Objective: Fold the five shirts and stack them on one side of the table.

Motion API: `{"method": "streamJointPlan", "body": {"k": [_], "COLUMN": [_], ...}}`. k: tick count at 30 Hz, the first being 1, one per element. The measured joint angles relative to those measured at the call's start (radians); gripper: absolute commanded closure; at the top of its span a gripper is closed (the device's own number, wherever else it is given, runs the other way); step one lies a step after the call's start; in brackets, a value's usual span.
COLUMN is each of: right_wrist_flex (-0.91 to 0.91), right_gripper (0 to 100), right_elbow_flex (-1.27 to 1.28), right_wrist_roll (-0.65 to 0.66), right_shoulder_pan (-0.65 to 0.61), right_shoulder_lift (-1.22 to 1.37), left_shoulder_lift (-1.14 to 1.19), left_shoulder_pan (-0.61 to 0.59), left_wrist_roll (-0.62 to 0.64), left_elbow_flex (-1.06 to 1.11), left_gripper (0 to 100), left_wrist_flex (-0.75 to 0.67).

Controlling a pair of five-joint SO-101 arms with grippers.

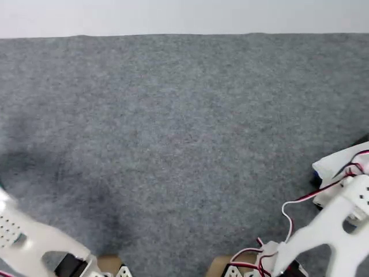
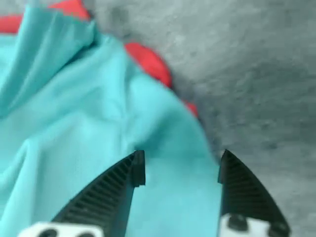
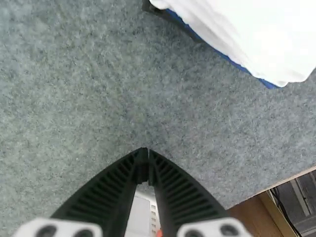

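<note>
Hand [image 2: 182, 158] on left spread, one turquoise shirt [image 2: 89, 113] over one red shirt [image 2: 148, 64]

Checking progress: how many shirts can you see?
4: teal over red below the left gripper; white on blue near the right gripper. A dark edge beneath may be a fifth.

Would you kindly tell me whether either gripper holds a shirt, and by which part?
Nothing is held. The left gripper is open over the teal shirt; the right gripper is shut empty above the mat.
</note>
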Motion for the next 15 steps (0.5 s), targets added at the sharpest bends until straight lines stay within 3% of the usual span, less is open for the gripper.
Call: {"method": "streamJointPlan", "body": {"k": [7, 15], "right_wrist_flex": [0.0, 0.0], "right_gripper": [98.9, 98.9], "right_elbow_flex": [0.0, 0.003], "right_wrist_roll": [0.0, 0.0], "right_shoulder_pan": [0.0, 0.0], "right_shoulder_lift": [0.0, 0.0], "left_shoulder_lift": [0.137, 0.155], "left_shoulder_pan": [-0.008, 0.066], "left_wrist_roll": [-0.002, 0.002], "left_elbow_flex": [-0.094, -0.311], "left_gripper": [100, 100], "left_wrist_flex": [0.015, 0.325]}}
